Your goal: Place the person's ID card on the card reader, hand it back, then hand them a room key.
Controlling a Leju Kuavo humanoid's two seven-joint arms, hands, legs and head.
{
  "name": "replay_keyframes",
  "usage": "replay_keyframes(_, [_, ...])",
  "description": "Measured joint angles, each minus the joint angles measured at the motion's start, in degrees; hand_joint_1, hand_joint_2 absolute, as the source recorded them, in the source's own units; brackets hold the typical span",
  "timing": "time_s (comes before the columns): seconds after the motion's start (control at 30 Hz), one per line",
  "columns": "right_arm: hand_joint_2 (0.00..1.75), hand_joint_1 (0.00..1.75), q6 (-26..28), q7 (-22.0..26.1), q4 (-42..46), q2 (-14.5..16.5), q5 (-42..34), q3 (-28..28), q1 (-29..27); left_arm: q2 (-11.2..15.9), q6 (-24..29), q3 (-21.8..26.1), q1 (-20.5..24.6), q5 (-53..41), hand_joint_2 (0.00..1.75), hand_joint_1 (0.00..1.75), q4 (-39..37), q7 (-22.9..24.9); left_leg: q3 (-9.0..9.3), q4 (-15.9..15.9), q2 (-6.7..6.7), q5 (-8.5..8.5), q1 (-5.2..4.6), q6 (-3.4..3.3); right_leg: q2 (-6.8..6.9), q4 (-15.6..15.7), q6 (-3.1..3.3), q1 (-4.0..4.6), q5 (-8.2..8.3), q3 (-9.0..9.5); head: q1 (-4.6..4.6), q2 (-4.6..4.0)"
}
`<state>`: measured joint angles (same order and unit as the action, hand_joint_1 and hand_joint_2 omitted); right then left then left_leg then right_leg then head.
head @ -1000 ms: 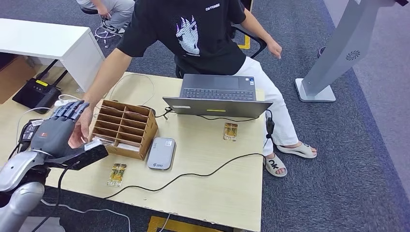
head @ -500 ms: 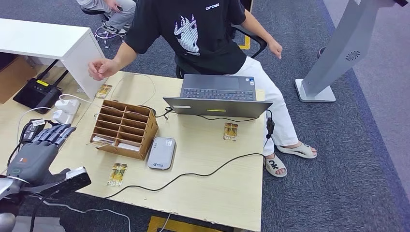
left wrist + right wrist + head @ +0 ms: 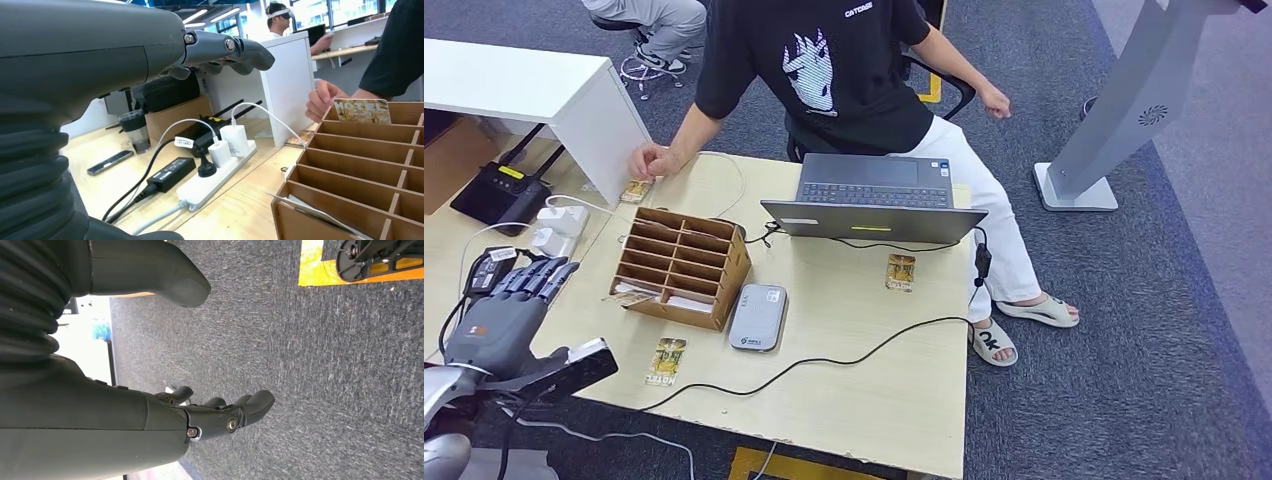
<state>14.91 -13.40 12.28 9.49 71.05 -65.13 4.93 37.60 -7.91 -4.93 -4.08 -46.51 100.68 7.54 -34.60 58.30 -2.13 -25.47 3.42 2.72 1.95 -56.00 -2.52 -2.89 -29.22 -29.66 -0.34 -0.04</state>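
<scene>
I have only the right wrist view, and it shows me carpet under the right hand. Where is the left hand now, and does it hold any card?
Observer: The left hand hovers by the near left side of the table, its fingers stretched out, holding nothing.
Operator: Where is the card reader?
Observer: The grey card reader lies flat on the table beside the wooden organizer, with no card on it.
Operator: And what does the person do?
Observer: The person's hand is down at the table's far left corner, right next to a card lying there.
</scene>
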Motion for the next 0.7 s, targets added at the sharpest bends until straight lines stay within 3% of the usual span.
replay_keyframes(0.33, [1.75,0.00,-0.1,0.1,0.0,0.0,0.3,0.0,0.0,-1.7,0.7,0.0,1.3,-1.1,1.75,0.04,-2.3,0.0,-0.01,0.0,0.01,0.00,0.00,0.00,0.03,0.0,0.00,0.00,-0.01,-0.14,-0.01,0.00])
replay_keyframes(0.53, [1.75,0.00,-0.7,0.2,0.0,0.0,2.1,0.6,0.2,-8.2,6.6,-1.9,8.2,-7.5,1.75,0.13,-10.6,-0.6,0.00,0.0,0.09,0.02,0.00,0.02,0.11,0.0,0.01,-0.02,0.03,-0.05,0.01,0.00])
replay_keyframes(0.7, [1.75,0.00,-0.9,0.2,0.0,0.0,3.0,1.4,0.3,-12.8,7.6,-4.3,13.3,-9.0,1.75,0.25,-18.4,-1.0,-0.01,0.0,0.06,0.06,-0.01,-0.01,0.05,0.0,0.02,-0.02,0.10,-0.07,0.02,0.00])
